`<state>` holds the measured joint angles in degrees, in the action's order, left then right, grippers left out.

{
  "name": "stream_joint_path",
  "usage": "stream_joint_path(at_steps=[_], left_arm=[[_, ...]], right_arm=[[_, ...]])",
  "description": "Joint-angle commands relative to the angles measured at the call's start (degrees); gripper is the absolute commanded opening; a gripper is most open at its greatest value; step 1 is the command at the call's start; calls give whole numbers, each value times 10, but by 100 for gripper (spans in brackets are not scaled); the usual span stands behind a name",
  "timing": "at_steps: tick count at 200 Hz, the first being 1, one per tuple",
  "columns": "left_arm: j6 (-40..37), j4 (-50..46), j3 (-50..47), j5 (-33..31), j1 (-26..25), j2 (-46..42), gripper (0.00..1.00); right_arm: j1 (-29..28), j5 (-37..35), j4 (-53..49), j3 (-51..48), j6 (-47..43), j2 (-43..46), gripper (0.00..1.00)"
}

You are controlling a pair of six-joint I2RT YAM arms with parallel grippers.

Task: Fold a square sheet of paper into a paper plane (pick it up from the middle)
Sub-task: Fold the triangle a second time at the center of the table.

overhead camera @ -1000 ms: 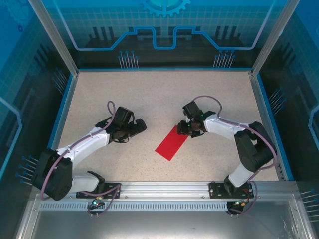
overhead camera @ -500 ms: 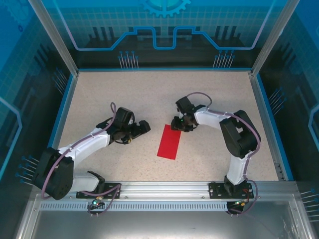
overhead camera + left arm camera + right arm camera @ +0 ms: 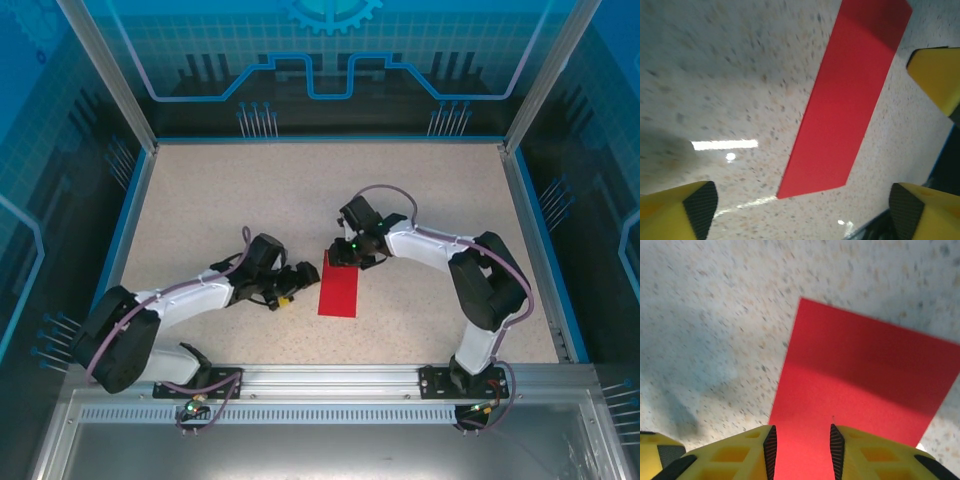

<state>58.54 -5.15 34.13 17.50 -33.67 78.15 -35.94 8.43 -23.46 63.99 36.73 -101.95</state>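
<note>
Paper placement: the square sheet of paper lies flat on the speckled table, near the middle of the work area and between the two arms. Its outline reads as a narrow rectangle, not a square, so it is judged to be doubled over along its length, with the first centre fold made. In the top view the long axis runs almost straight away from the arm bases, which presents one long edge to each arm. The right gripper sits over the far short end. In the right wrist view its fingers stand a narrow slit apart with red paper showing through the gap. Whether the pads bear on the sheet cannot be told, and no raised layer is seen between them. This position does not serve as an anchor: the gripper is moving over the far end, and the sheet has turned. The left gripper lies low, just beside the left long edge around its middle, with its fingers spread wide and gripping nothing. In the left wrist view the paper runs diagonally ahead of the left gripper. The wide spread is judged to prepare for taking an edge or corner for the nose folds.
</note>
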Motion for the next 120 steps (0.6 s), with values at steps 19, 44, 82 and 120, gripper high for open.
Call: stream_joint_path(at_steps=[19, 44, 82, 120], left_arm=[[62, 57, -8, 22, -37, 26, 83], [71, 62, -5, 24, -49, 39, 76], [73, 63, 10, 29, -68, 64, 67], [76, 61, 20, 26, -79, 80, 65]], right_arm=[[22, 53, 33, -45, 30, -21, 35], [35, 66, 46, -55, 35, -33, 35], [60, 87, 73, -88, 50, -36, 33], [79, 122, 93, -108, 59, -44, 32]])
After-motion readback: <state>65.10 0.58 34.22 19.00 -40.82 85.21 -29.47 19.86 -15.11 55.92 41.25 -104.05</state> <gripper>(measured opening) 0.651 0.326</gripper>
